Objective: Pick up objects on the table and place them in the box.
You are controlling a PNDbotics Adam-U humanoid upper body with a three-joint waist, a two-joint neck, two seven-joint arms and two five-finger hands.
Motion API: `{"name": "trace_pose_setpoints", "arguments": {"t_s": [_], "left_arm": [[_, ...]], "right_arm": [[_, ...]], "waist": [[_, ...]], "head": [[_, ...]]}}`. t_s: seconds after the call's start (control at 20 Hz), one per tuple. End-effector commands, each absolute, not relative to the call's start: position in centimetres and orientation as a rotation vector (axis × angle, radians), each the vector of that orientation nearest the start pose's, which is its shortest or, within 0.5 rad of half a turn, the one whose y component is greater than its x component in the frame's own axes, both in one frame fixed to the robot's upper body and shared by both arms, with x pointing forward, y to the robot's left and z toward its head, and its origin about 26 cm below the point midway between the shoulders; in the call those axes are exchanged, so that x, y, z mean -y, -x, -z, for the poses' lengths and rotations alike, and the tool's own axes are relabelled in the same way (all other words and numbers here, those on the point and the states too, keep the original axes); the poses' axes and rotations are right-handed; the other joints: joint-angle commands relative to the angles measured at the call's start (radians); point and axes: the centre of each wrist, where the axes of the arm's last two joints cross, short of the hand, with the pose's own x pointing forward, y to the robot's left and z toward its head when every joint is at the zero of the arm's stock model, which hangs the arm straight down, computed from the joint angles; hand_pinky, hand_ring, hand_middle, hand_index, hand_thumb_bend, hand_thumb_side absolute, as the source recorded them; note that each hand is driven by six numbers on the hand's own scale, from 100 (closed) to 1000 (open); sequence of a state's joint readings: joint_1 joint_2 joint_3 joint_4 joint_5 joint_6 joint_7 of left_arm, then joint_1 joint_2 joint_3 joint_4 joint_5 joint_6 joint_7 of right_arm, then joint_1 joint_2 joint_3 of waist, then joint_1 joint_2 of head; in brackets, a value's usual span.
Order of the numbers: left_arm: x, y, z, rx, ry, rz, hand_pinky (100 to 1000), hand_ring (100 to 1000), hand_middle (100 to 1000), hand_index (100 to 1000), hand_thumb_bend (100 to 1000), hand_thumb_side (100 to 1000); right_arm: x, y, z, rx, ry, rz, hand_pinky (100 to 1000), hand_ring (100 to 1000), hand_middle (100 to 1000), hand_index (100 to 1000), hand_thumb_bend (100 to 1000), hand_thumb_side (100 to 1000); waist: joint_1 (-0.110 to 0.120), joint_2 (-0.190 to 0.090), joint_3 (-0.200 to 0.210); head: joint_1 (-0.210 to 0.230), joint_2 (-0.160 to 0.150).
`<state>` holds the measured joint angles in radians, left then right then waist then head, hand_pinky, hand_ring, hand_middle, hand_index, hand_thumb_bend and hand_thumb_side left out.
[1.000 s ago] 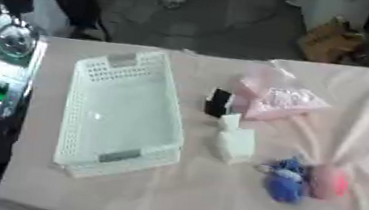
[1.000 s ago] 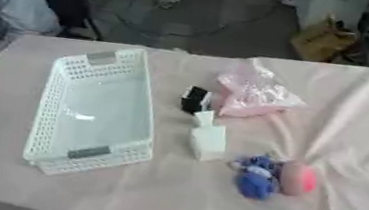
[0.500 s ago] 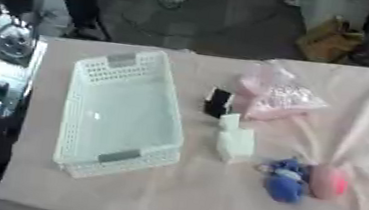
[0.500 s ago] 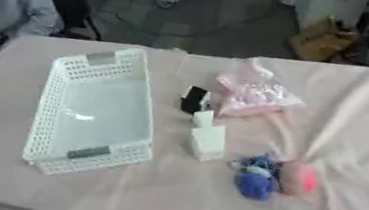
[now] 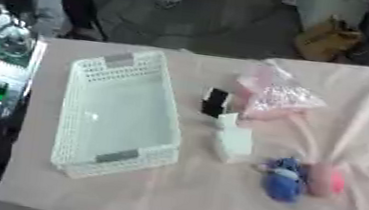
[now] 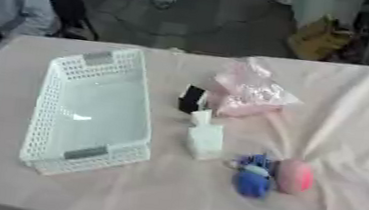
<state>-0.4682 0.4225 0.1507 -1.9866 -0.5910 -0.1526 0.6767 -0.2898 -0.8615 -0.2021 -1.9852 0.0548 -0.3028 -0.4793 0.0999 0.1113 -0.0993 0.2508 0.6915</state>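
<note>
- White perforated box (image 5: pixel 116 114) sitting empty on the pink-clothed desk (image 5: pixel 185 203).
- Right of the box lying: black item (image 5: pixel 215 102), white block (image 5: pixel 232 142), pink bag (image 5: pixel 277 93), blue toy (image 5: pixel 283 178), pink toy (image 5: pixel 327 180).
- Robot hand state: cannot tell; neither one showing.

A white perforated plastic basket (image 6: pixel 55 111) sits left on the pink-clothed bench (image 6: pixel 167 200); a small black block (image 6: pixel 191 99), white block (image 6: pixel 204 137), blue toy (image 6: pixel 252 178) lie right.
</note>
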Motion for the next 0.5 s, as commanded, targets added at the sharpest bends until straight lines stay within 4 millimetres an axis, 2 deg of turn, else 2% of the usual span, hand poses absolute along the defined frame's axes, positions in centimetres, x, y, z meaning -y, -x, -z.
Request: {"name": "trace_pose_setpoints", "arguments": {"t_s": [0.05, 0.25, 0.5], "left_arm": [[-29.58, -30.29, -28.13, -2.899, 1.379, 0.134, 825, 957, 943, 994, 100, 1000], [-29.52, -30.30, -28.23, -2.898, 1.373, 0.120, 825, 956, 943, 994, 100, 1000], [-29.41, -30.32, -28.26, -2.903, 1.365, 0.110, 825, 956, 942, 994, 100, 1000]], "right_arm": [[36.35, -27.14, -30.98, -3.090, -1.223, 0.715, 890, 894, 895, 846, 100, 1000], [36.30, -27.03, -30.83, -2.969, -1.386, 1.149, 889, 891, 886, 863, 103, 1000], [35.91, -27.12, -30.36, -2.830, -1.466, 1.531, 897, 898, 905, 868, 123, 1000]], "waist": [[-0.028, -0.027, -0.001], [-0.038, -0.027, 0.000], [-0.044, -0.027, 0.007]], "head": [[-0.001, -0.008], [-0.008, -0.014], [-0.015, -0.016]]}}
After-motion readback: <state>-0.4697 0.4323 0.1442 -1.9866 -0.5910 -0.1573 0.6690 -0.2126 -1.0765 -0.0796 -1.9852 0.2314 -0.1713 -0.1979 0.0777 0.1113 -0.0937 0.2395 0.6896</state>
